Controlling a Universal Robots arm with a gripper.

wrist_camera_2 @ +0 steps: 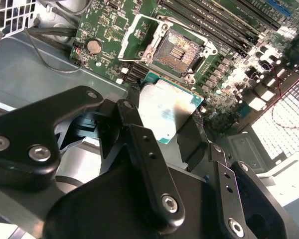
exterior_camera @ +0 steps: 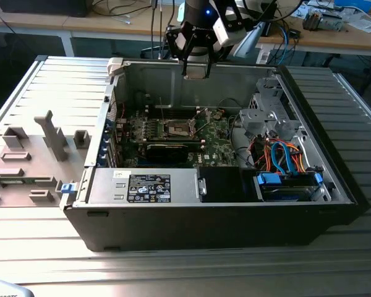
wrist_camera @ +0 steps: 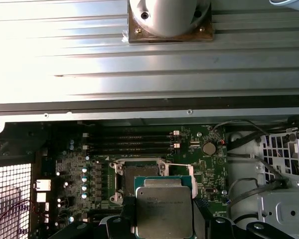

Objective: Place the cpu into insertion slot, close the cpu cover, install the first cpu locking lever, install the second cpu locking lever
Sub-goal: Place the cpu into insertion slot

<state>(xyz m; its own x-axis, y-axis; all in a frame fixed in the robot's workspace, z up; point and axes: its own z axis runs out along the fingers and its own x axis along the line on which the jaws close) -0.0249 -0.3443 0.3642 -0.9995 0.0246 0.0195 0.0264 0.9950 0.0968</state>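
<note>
The gripper (exterior_camera: 196, 68) hangs above the rear wall of the open computer case (exterior_camera: 235, 229). Its two black fingers (wrist_camera_2: 192, 137) are clamped on opposite edges of the cpu (wrist_camera_2: 165, 112), which lies flat between them with its metal top facing the wrist cameras. Below the gripper, and apart from the held chip, the insertion slot (wrist_camera_2: 182, 50) sits on the green board (wrist_camera_2: 109, 25) with its dark centre uncovered. The cpu cover (wrist_camera_2: 134, 35) is swung open beside the slot.
</note>
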